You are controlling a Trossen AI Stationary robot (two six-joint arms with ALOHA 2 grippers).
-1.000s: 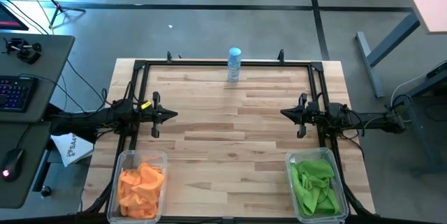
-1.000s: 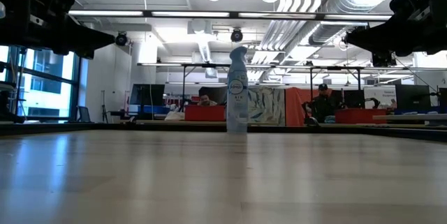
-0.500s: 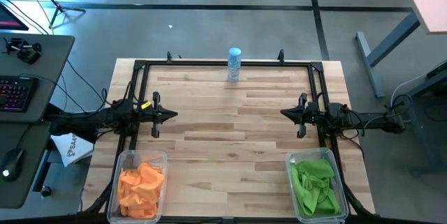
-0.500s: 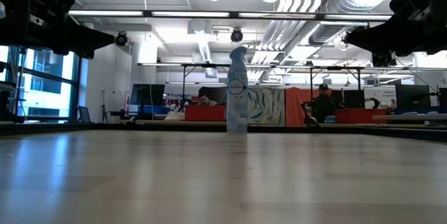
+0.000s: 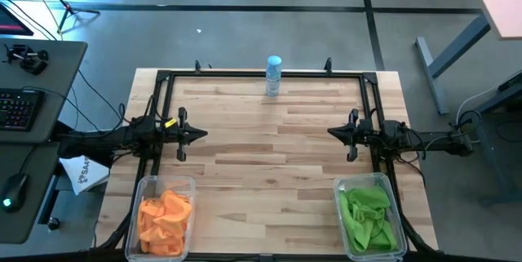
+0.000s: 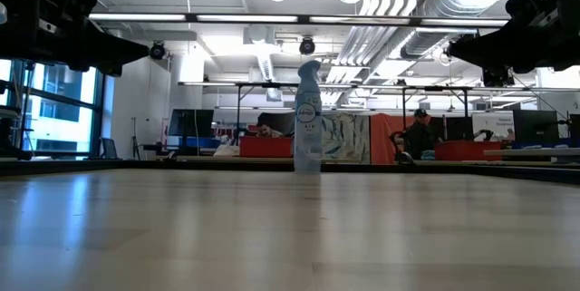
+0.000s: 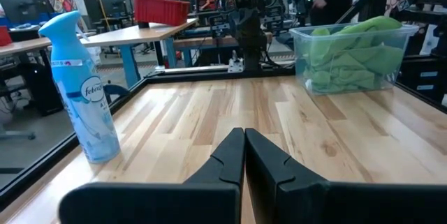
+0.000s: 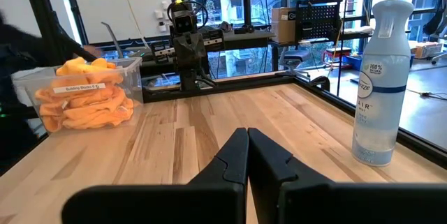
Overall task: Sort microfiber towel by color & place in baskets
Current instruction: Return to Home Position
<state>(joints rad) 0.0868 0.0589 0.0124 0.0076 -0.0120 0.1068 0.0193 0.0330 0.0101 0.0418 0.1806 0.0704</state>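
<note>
- Table (image 5: 269, 144) is lying bare between the two claws, so the wooden span from one set of fingertips to the other is giving open room.
- Black frame (image 5: 261, 75) is running along the table edges. Each arm is crossing a side rail just behind its claw.
- Left claw (image 5: 204, 135) is hovering above the table's left side and pointing at the right claw. Its fingers (image 7: 230, 158) are pressed together on nothing.
- Right claw (image 5: 330, 133) is mirroring it from well apart, with fingers (image 8: 234, 158) clenched and empty.
- Left basket (image 5: 167, 179) is sitting near the left claw, toward the front edge and back from the fingertips. The orange towels (image 5: 165, 213) are piled inside it.
- Right basket (image 5: 363, 180) is sitting the same way by the right claw, with the green towels (image 5: 367, 213) heaped inside.
- Spray bottle (image 5: 273, 76) is standing upright at the far edge, about midway between the claws and clear of the line joining them.
</note>
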